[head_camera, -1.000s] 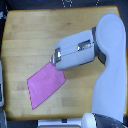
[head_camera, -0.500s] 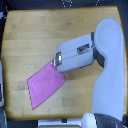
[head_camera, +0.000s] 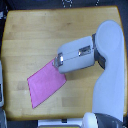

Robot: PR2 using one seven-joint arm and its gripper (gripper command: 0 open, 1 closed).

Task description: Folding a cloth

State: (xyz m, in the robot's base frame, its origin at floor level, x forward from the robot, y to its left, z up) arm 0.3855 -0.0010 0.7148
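Observation:
The pink-magenta cloth (head_camera: 45, 83) lies flat on the wooden table (head_camera: 35, 35), turned like a diamond, toward the exterior view's lower left. My white arm reaches in from the exterior view's right. Its gripper (head_camera: 56, 62) is at the cloth's upper corner, right over or touching it. The fingertips are small and blurred, so I cannot tell whether they are open or shut, or whether they hold the cloth's corner.
The white arm and its large shoulder (head_camera: 107, 75) cover the right side of the table. The table's left edge (head_camera: 4, 75) and front edge (head_camera: 50, 119) are close to the cloth. Dark equipment (head_camera: 65, 4) sits beyond the far edge.
The gripper has moved slightly down in the view, onto the cloth's upper corner. The cloth still lies flat in much the same place.

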